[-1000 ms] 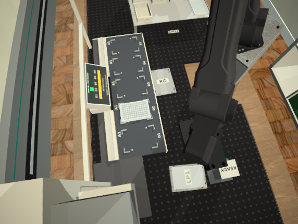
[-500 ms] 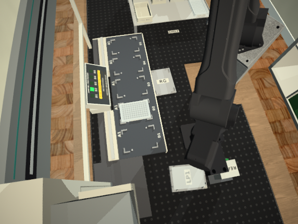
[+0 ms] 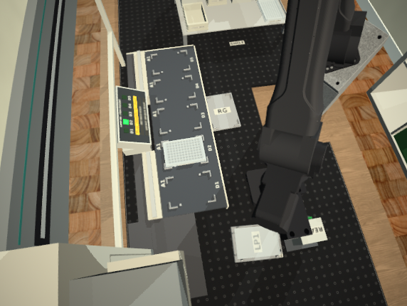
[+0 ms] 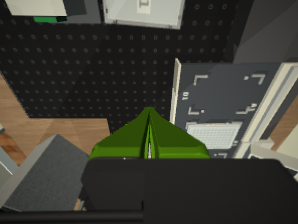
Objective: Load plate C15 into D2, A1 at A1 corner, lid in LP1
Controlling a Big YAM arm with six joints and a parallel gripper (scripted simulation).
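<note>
The sample plate sits uncovered, its white wells open, inside the brackets of D2 on the dark deck. Lid park LP1 lies on the black breadboard in front of the deck. A clear lid appears to lie flat on it, with the LP1 label showing through. My gripper has its green fingers shut together on nothing. It hangs over the bare breadboard, short of the READY key, which is just right of LP1. The arm's wrist hides part of the key in the top view.
The regrip nest RG lies right of D3 with nothing on it. D1, D3, D4 and D5 hold nothing. The SHELF at the back carries other labware. A status panel stands left of the deck with one green light lit.
</note>
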